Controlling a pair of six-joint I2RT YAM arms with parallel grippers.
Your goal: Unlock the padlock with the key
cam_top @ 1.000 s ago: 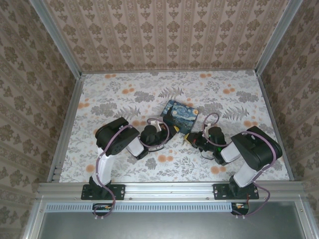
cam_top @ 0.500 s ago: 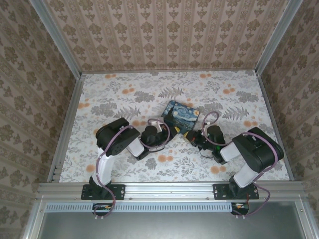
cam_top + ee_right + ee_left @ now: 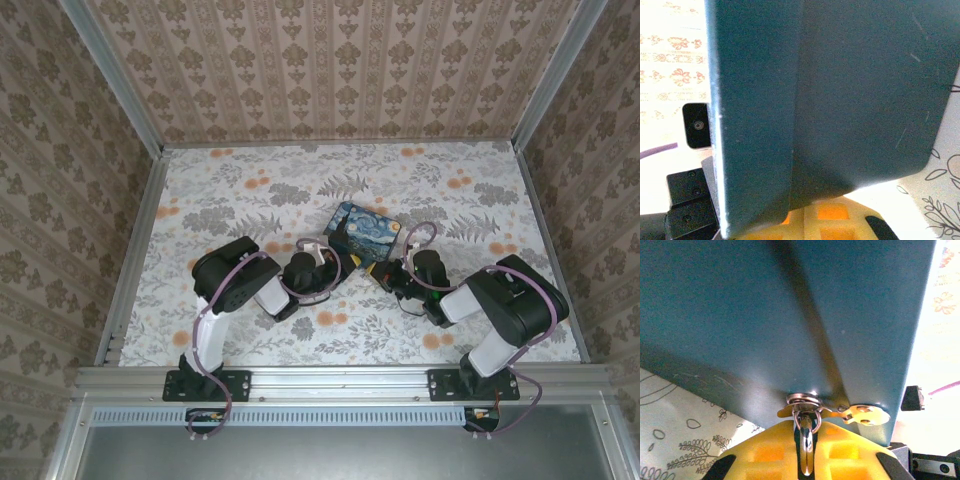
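**Inspector:** Where does the painted box stand?

**Observer:** The painted box (image 3: pixel 362 231) lies near the middle of the table (image 3: pixel 250 190), a little toward the right edge, picture side up. Both arms reach in to its near side.

**Inspector:** The left claw?

**Observer:** The left claw (image 3: pixel 338 264) is at the middle of the box's near side. Its wrist view has a plain teal face of the box close in front. At the lower edge of that face sits a brass-coloured plate (image 3: pixel 863 414). Beside the plate, a metal loop (image 3: pixel 807 432) hangs down into the slit between the yellow pads (image 3: pixel 765 452). The gap is narrow, barely wider than the loop. I cannot tell whether the pads pinch it.

**Inspector:** Is that loop the padlock's shackle?

**Observer:** Possibly. The padlock's body is hidden, so I cannot confirm it. I cannot make out the key.

**Inspector:** The right claw?

**Observer:** The right claw (image 3: pixel 384 276) is at the box's near right side, either touching it or just beside it. In its wrist view the teal face sits close above its yellow pads but leaves the gap in view. It is narrow.
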